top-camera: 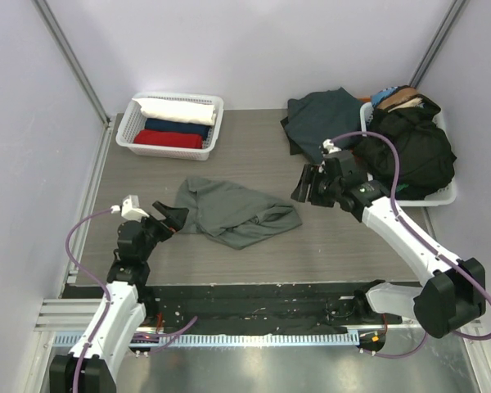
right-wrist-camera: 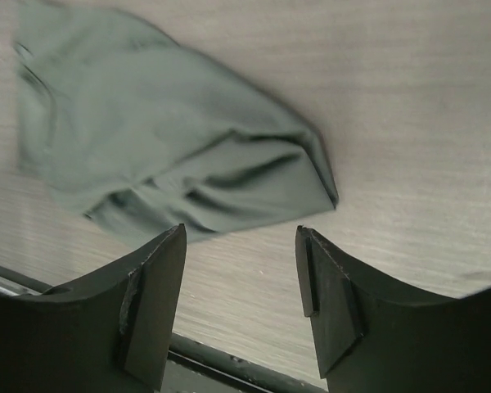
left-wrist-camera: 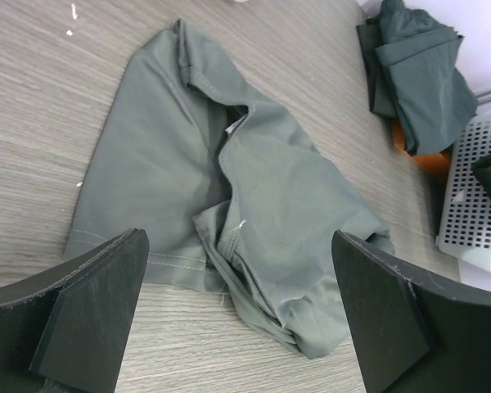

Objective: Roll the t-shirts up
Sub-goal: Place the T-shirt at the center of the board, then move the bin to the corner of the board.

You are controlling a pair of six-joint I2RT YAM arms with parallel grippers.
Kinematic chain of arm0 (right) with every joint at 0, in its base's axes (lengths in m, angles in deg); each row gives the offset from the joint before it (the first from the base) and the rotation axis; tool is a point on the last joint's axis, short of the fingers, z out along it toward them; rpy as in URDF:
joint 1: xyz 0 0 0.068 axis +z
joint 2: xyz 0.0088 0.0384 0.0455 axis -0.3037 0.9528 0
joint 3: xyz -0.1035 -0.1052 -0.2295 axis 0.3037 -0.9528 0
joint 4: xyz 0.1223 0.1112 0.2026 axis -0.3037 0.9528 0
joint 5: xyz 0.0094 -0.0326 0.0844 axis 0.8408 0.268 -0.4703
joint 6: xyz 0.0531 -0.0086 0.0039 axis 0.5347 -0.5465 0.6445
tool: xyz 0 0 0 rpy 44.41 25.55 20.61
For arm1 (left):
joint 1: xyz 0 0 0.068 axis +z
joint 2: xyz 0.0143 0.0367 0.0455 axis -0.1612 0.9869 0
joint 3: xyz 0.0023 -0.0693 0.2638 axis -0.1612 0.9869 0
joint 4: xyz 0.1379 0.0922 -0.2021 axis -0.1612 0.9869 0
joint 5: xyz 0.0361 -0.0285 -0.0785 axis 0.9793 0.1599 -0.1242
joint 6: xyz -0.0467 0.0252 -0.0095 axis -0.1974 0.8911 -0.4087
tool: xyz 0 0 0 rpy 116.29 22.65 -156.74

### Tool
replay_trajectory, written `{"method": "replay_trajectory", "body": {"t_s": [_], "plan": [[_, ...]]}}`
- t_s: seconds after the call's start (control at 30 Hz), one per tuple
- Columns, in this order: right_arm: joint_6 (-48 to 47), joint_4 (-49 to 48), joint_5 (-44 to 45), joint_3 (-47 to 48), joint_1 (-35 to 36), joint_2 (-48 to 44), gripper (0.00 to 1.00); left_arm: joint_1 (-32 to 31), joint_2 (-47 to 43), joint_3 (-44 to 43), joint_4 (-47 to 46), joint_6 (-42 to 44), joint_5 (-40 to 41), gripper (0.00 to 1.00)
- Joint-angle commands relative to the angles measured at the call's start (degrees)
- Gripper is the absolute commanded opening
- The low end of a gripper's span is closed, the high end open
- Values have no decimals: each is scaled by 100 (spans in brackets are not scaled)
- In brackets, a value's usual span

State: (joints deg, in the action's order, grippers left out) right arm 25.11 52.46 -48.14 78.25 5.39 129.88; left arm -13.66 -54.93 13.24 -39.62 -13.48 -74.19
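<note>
Grey-green t-shirt (top-camera: 237, 213) lies crumpled on the tabletop (top-camera: 147, 180), roughly mid-surface, unrolled. Folds are bunched toward its right end and the hem edge faces the near-left. Nothing is holding it.

Left pincer (top-camera: 172, 216): jaws spread wide with nothing between them. It hangs just off the shirt's left edge. In the left wrist view the shirt (left-wrist-camera: 229, 196) fills the gap between the 2 fingers of the pincer (left-wrist-camera: 237, 270), but they do not touch the cloth.

Right pincer (top-camera: 307, 187): jaws apart and empty. It sits above the bare tabletop just beyond the shirt's right end, angled toward it. In the right wrist view the pincer (right-wrist-camera: 239, 246) frames bare wood grain, with the shirt (right-wrist-camera: 172, 155) blurred just ahead of the fingertips and clear of them.

Far left: white basket (top-camera: 129, 131) holding 3 rolled shirts side by side, a white shirt (top-camera: 177, 109) at the back, a navy shirt (top-camera: 176, 126) in the middle and a red shirt (top-camera: 168, 139) in front.

Far right: a second white basket (top-camera: 442, 196) heaped with black clothes (top-camera: 413, 151). A few other garments at its back are too jumbled to tell apart.

Dark teal shirt (top-camera: 319, 119) lies loosely folded on the tabletop, against the left side of that second basket, well apart from the grey-green one.
</note>
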Motion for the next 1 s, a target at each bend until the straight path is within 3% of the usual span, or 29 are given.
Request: {"method": "replay_trajectory", "body": {"t_s": [0.0, 0.17, 0.3, 0.47, 0.67, 0.77, 0.9, 0.97], "plan": [[-104, -821, -39, -376, 127, -149, 63, -10, 237, -220, -316, -84, 131, 100], [-157, -1296, 40, -711, 145, -140, 63, -159, 835, -747, -457, -252, -19, 97], [-210, -1507, 66, -755, 145, -79, 63, -1149, 1678, -1625, -220, -182, 701, 100], [-219, -1683, 207, -737, 145, -140, 63, -1759, 3584, -3496, 246, 82, 887, 100], [-236, -1929, 479, -904, 145, -596, 64, -2005, 5928, -5787, 553, 494, 315, 100], [-254, -2009, 769, -1010, 145, -799, 64, -2023, 6775, -6765, 939, 618, 62, 100], [-315, -1930, 805, -1001, 145, -1054, 64, -2040, 8337, -8758, 1871, 837, -421, 98], [-359, -1886, 849, -1010, 145, -1186, 64, -2032, 8788, -9253, 2047, 838, -467, 98]]}}
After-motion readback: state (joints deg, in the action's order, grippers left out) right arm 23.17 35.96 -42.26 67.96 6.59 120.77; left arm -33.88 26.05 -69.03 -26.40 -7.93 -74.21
